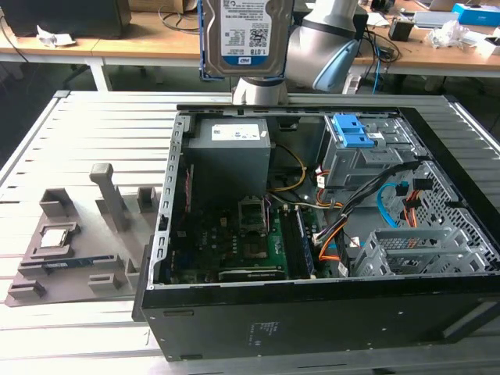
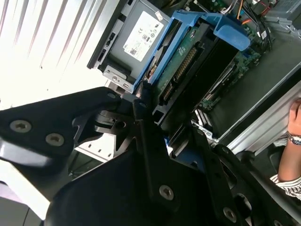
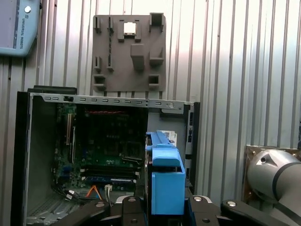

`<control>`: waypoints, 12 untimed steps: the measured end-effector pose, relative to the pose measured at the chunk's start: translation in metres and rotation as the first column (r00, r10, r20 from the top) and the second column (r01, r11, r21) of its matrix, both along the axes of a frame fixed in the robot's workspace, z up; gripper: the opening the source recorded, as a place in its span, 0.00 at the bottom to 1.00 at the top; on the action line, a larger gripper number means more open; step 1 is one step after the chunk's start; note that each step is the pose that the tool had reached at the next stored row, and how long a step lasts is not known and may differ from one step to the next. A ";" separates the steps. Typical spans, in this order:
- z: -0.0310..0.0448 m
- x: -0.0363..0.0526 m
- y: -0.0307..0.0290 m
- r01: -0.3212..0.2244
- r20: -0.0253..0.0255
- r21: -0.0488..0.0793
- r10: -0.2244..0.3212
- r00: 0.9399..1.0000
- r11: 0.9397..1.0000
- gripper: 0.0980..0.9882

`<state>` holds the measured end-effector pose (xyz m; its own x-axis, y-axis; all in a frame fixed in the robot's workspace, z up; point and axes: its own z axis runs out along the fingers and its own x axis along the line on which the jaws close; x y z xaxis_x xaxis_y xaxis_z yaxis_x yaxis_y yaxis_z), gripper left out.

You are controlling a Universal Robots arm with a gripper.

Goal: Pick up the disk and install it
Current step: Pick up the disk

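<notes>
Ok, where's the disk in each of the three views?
Exterior view: the disk hangs at the top centre, above the open computer case.
Second wrist view: the disk's green underside faces the camera, the case behind it.
First wrist view: edge-on, blue rail toward the camera, before the case.
Shared landmark: the case.

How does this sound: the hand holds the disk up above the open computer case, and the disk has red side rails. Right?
Not quite. The side rails are blue, not red, as the first wrist view shows. The rest is right: the hand holds the disk up above the open computer case.
</notes>
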<state>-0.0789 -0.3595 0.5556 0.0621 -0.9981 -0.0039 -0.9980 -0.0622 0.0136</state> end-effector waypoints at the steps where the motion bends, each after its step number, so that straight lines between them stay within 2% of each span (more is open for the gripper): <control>1: -0.0018 0.0037 0.0002 0.000 0.000 0.000 0.000 1.000 1.000 0.30; 4: -0.0068 0.0108 0.0004 0.000 0.000 0.000 0.000 1.000 1.000 0.30; 7: -0.0153 0.0224 0.0006 0.000 0.000 0.000 0.000 1.000 1.000 0.30; 12: -0.0242 0.0385 0.0009 0.000 0.000 0.000 0.000 1.000 1.000 0.30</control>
